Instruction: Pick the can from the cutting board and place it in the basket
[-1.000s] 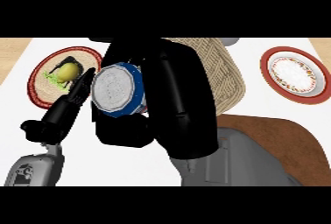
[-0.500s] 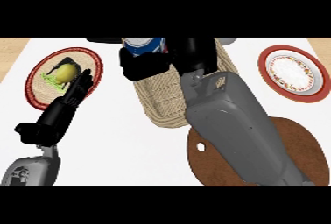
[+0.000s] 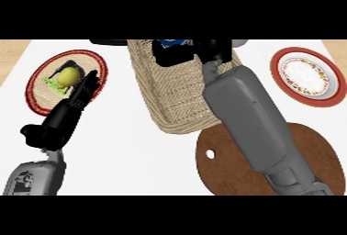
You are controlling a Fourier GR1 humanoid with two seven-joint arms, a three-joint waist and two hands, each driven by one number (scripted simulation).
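Nearest, along the lower edge, a round brown cutting board with a small hole near its left rim lies on the white counter, and the right grey forearm crosses over it on its way up the view. At lower left the left forearm enters, and the left hand rests with its fingers straight and together, pointing up so that their tips overlap a red-rimmed plate that carries a yellow-green piece of food. Further up, in the middle, sits a woven basket, its near end just beside the cutting board's upper rim. At the far end of the basket the right hand is curled around the can, of which only a blue and white patch shows at the top; the can is held over the basket's far part. Off to the right, well apart, sits a second red-rimmed plate with a patterned white centre.
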